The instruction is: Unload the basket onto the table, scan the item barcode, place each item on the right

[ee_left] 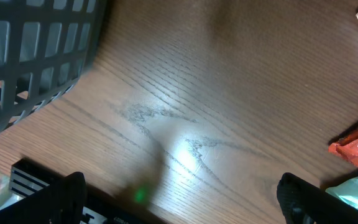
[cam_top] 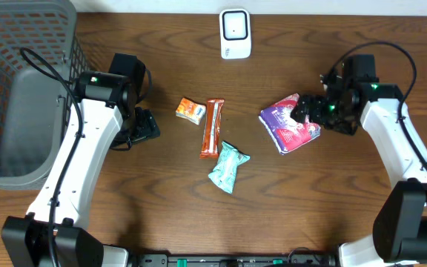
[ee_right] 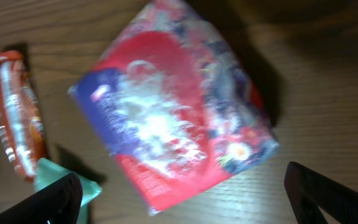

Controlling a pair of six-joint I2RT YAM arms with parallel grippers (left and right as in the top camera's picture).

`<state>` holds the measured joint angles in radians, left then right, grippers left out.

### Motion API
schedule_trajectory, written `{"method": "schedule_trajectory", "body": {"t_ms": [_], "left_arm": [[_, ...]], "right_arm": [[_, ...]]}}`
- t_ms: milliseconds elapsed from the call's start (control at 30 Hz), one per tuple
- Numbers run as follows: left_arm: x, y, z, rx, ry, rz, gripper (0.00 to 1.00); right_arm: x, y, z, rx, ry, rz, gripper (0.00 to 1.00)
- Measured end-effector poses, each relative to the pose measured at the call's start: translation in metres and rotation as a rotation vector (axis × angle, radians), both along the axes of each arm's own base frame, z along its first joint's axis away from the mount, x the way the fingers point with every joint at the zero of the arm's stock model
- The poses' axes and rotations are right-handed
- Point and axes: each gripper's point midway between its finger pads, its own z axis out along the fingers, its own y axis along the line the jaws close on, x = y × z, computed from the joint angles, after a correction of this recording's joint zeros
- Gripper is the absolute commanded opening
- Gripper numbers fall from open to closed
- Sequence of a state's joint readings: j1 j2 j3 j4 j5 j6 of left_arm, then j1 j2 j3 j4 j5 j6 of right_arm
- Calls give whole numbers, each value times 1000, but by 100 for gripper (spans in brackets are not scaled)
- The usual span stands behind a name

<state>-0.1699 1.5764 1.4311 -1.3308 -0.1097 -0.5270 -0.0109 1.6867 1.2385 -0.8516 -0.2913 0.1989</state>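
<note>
**Purple-and-red pack lies free below the spread right gripper**

Crinkled film wraps the purple-and-red soft plastic pack (ee_right: 173,124), which lies flat on the table straight ahead of the right gripper (ee_right: 185,202). The jaws are spread wide, one fingertip out at each side, and neither touches the pack in the wrist view. Nothing is held.

I judge the pack light and squashy. Its glossy wrap will probably slide under the pads and cave in if pinched hard. The best hold looks to be across its narrower width, near the middle of the block. There the filling gives the fingers something to bear on, whereas the thin sealed ends would fold. No barcode can be made out on the upper face, so it may be underneath.

The left gripper (ee_left: 188,199) is also wide apart and empty, with bare board and part of a black item under it. The dark grey plastic basket (ee_left: 23,56) rises beyond its left finger.

The brown wood-grain table (cam_top: 332,208) is smooth and gives the pack little grip. On the far side of the pack from the right gripper lie a long orange-red wrapped bar (cam_top: 212,127), a mint-green pouch (cam_top: 228,166) and a small orange packet (cam_top: 190,110), all clear of it. The white upright scanner (cam_top: 235,33) stands well apart at the table's far edge, with an open path to it.
</note>
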Motion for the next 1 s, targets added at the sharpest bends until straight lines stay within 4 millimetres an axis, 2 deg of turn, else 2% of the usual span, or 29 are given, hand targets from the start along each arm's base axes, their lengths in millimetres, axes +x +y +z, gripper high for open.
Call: {"method": "schedule_trajectory", "body": {"t_ms": [100, 200, 267, 367, 533, 567, 633, 700, 833, 1000], "left_arm": [[0, 0, 0, 0, -1, 0, 98], [0, 0, 0, 0, 0, 0, 98], [0, 0, 0, 0, 0, 0, 98], [0, 0, 0, 0, 0, 0, 98], [0, 0, 0, 0, 0, 0, 98], [0, 0, 0, 0, 0, 0, 98], [0, 0, 0, 0, 0, 0, 98], [0, 0, 0, 0, 0, 0, 98], [0, 0, 0, 0, 0, 0, 98], [0, 0, 0, 0, 0, 0, 98]], "right_arm": [[-2, -21, -23, -10, -3, -49, 99], [2, -25, -32, 16, -43, -53, 97], [5, -23, -37, 55, -78, -44, 91], [4, -13, -47, 106, -114, -16, 76], [0, 1, -59, 159, -131, -24, 67], [-1, 3, -61, 165, -134, -25, 59], [-1, 7, -63, 175, -138, -24, 23], [-2, 11, -64, 184, -137, -27, 1], [0, 20, -60, 220, -139, -38, 1], [5, 40, -48, 327, -157, -23, 1]]}}
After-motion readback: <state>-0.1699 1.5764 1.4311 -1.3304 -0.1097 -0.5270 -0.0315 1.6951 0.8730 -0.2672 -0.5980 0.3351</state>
